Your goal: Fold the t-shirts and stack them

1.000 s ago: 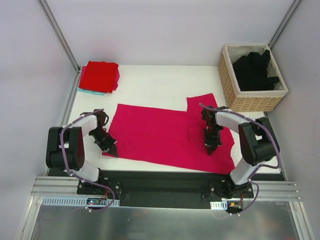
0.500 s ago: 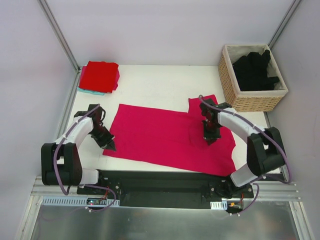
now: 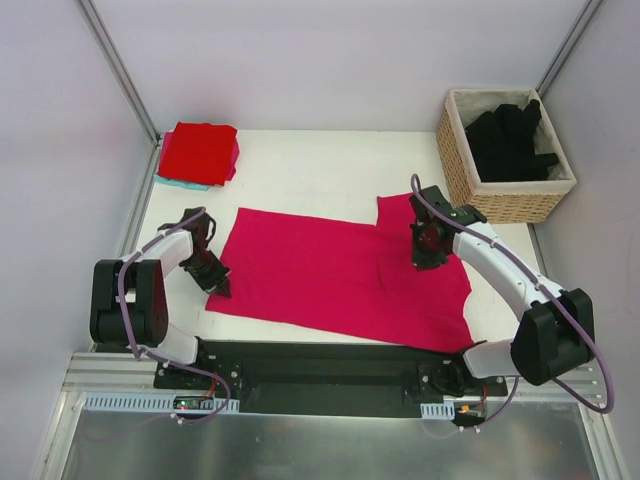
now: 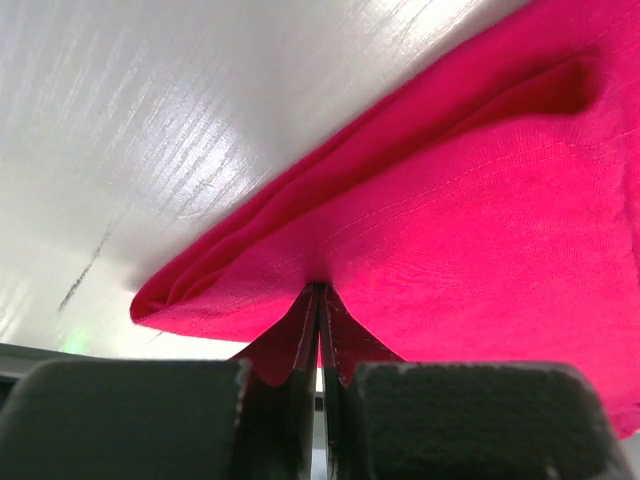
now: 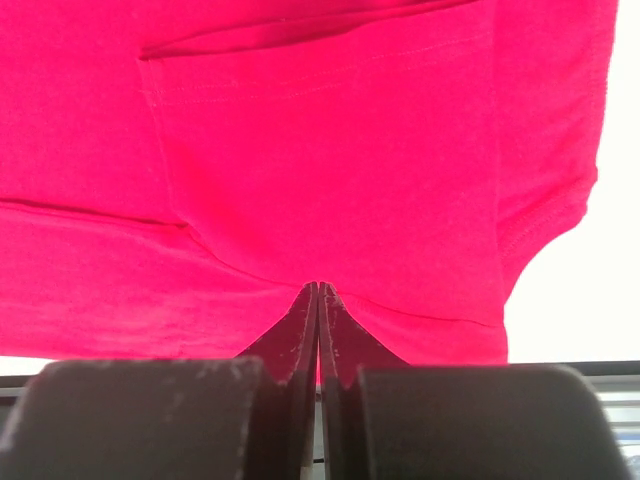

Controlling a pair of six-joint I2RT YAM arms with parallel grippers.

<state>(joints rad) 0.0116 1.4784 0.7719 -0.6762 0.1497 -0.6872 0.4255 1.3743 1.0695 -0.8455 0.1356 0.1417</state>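
A magenta-pink t-shirt lies spread flat on the white table, hem to the left and sleeves to the right. My left gripper is shut, its tips resting on the shirt's near left corner, where two layers of hem show. My right gripper is also shut, tips above the cloth by the far sleeve; I see no cloth pinched in either. A folded red t-shirt sits at the back left. Black t-shirts fill the basket.
The wicker basket stands at the back right, close to the right arm's wrist. A teal cloth edge pokes out under the red stack. Bare white table lies behind the spread shirt. Metal frame posts rise at both back corners.
My right gripper has lifted away from the near edge toward the far sleeve, arm stretching out. The left gripper shifted slightly farther along the hem. The shirt's outline barely changed.
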